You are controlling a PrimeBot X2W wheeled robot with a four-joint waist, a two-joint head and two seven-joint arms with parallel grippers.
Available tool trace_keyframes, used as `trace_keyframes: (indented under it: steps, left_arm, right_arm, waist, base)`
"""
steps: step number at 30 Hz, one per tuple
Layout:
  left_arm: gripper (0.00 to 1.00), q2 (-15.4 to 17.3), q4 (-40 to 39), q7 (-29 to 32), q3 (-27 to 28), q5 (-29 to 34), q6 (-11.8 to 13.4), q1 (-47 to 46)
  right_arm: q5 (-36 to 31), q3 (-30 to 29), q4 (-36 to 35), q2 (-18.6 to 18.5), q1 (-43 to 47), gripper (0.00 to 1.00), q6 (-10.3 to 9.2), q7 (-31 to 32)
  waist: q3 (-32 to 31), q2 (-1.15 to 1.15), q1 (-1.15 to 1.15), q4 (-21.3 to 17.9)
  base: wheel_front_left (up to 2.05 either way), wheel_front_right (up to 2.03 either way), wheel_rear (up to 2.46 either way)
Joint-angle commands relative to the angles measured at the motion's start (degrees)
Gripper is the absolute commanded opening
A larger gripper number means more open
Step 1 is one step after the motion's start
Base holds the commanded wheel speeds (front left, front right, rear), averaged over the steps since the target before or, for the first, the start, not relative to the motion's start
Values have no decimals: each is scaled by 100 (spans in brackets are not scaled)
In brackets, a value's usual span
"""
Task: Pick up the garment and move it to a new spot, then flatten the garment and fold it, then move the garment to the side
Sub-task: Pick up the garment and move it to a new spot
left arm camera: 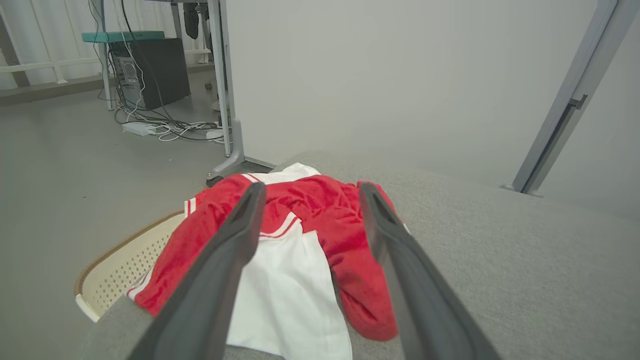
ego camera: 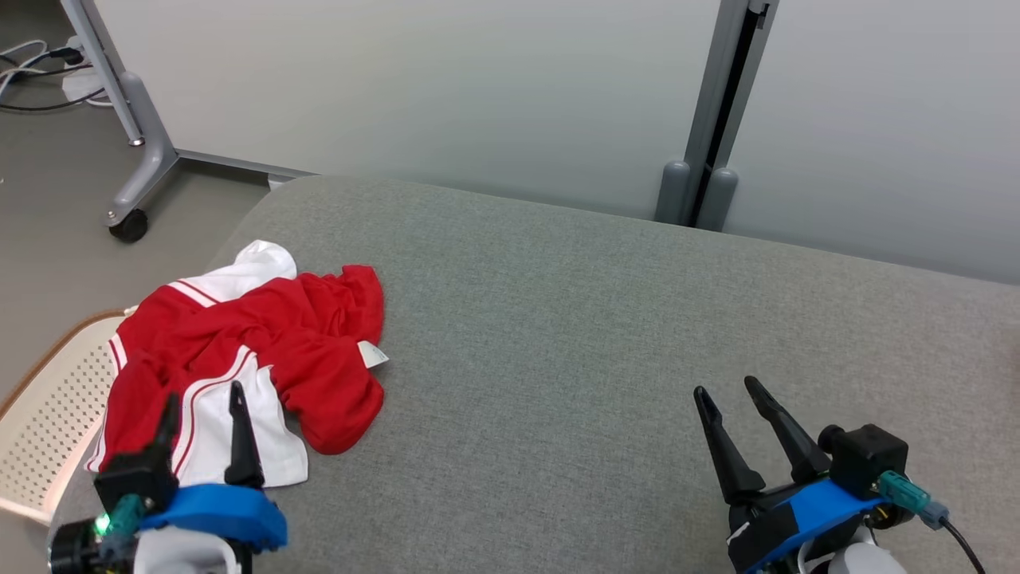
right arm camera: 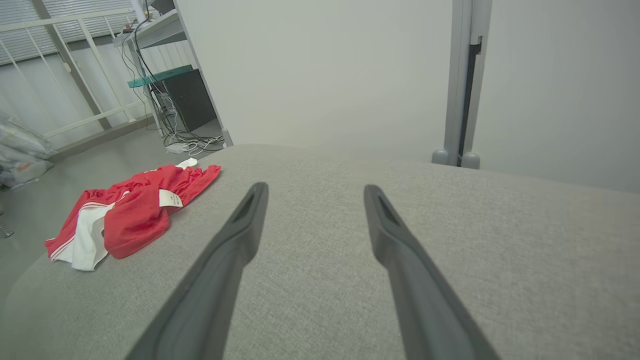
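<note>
A crumpled red and white garment (ego camera: 263, 351) lies at the left edge of the grey cushioned surface (ego camera: 606, 335), with a small white label showing at its right side. My left gripper (ego camera: 203, 402) is open, hovering over the garment's near white panel with nothing between its fingers. In the left wrist view the garment (left arm camera: 300, 240) lies just beyond and below the gripper (left arm camera: 310, 192). My right gripper (ego camera: 727, 391) is open over bare fabric at the lower right. From the right wrist view the garment (right arm camera: 130, 215) is far to the left of the open gripper (right arm camera: 315, 192).
A perforated cream basket sits beside the surface's left edge, below the garment. Grey partition panels (ego camera: 446, 88) stand behind, with a wheeled foot (ego camera: 127, 223) and cables (ego camera: 40, 76) on the floor at the far left.
</note>
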Motion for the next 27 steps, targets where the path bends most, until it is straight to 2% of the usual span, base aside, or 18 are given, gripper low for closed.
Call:
trace_keyframes:
  steps: [1, 5, 10, 14, 22, 27]
  left_arm:
    - [100, 61, -42, 89, 21, 7, -21, -158]
    - [100, 309, -193, 711, 74, -138, -119, -564]
    - [100, 519, -409, 1717, 162, -340, -128, -1091]
    - [100, 716, -307, 2440, 269, -569, -169, -1468]
    - [100, 1082, 590, 3669, 392, -864, -155, -1917]
    - [100, 1047, 1288, 3884, 419, -1052, -214, -2019]
  right_arm:
    - [20, -16, -10, -48, -97, 100, 1, -15]
    - [7, -59, -40, -80, -114, 100, 1, -15]
    - [5, -71, -75, -71, -178, 100, 1, -15]
    - [24, -30, -67, -92, -278, 100, 1, -15]
    - [44, 9, -87, -109, -473, 100, 1, -14]
    - [90, 22, -87, -97, -587, 100, 1, -15]
  waist:
    - [1, 0, 0, -36]
    - [62, 0, 0, -184]
    - [235, 0, 0, -434]
    - [429, 0, 0, -680]
    - [805, 0, 0, -1204]
    - [1009, 0, 0, -1435]
  base:
    - [0, 0, 0]
    - [0, 0, 0]
    - [0, 0, 0]
    - [0, 0, 0]
    - [0, 0, 0]
    - [0, 0, 0]
